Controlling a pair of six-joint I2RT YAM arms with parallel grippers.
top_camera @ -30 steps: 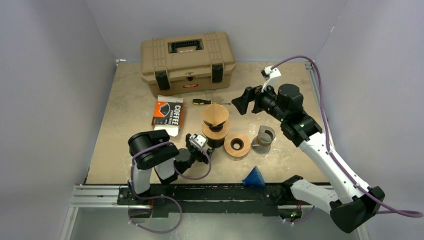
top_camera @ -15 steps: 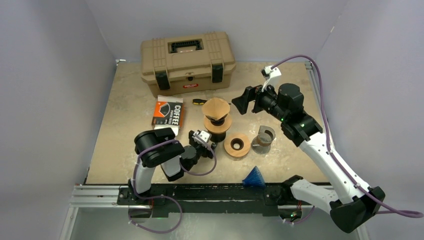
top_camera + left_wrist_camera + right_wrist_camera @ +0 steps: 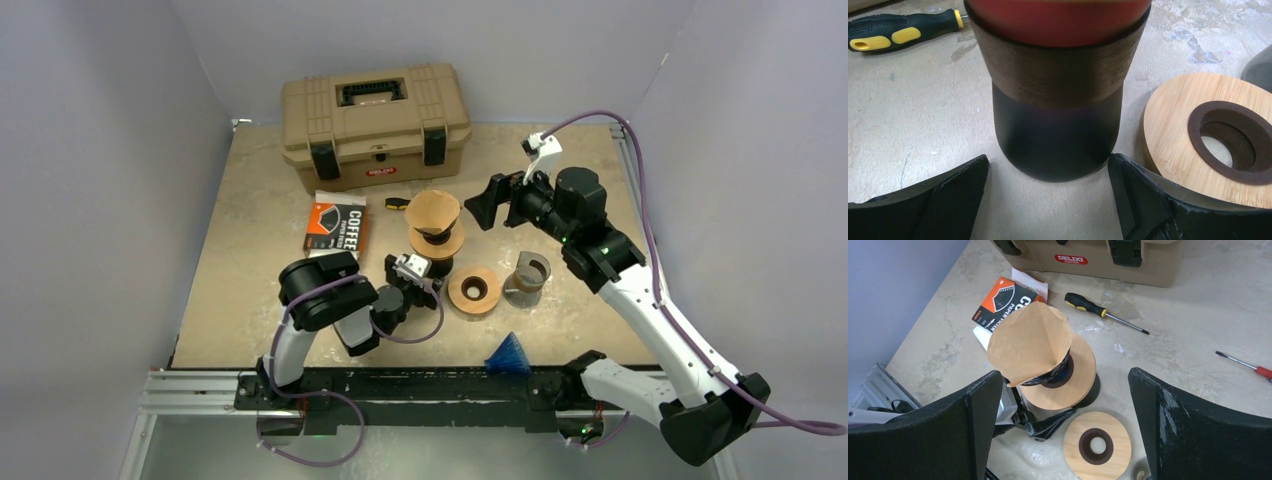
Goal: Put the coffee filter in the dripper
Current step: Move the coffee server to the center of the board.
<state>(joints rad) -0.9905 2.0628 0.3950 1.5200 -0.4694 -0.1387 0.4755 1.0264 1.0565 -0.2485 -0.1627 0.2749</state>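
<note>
The dripper (image 3: 436,243), a black cup with a wooden collar, stands mid-table with the brown paper filter (image 3: 433,210) sitting open in its top. My left gripper (image 3: 411,274) is low on the table just in front of it, open, one finger on each side of the black base (image 3: 1058,130) with small gaps. The left fingers (image 3: 933,200) are empty. My right gripper (image 3: 490,203) hovers high to the right of the dripper, open and empty. From it I look down on the filter (image 3: 1028,342) and the wooden collar (image 3: 1073,375).
A loose wooden ring (image 3: 474,290) lies right of the dripper, with a grey cup (image 3: 527,277) beyond and a blue cone (image 3: 509,353) near the front edge. A tan toolbox (image 3: 375,125) stands behind, a coffee filter pack (image 3: 336,225) at left, and a yellow-black screwdriver (image 3: 1103,312) and a red one (image 3: 1248,365).
The dripper with its filter has shifted back toward the toolbox, and my left gripper has advanced after it. The right arm has not moved.
</note>
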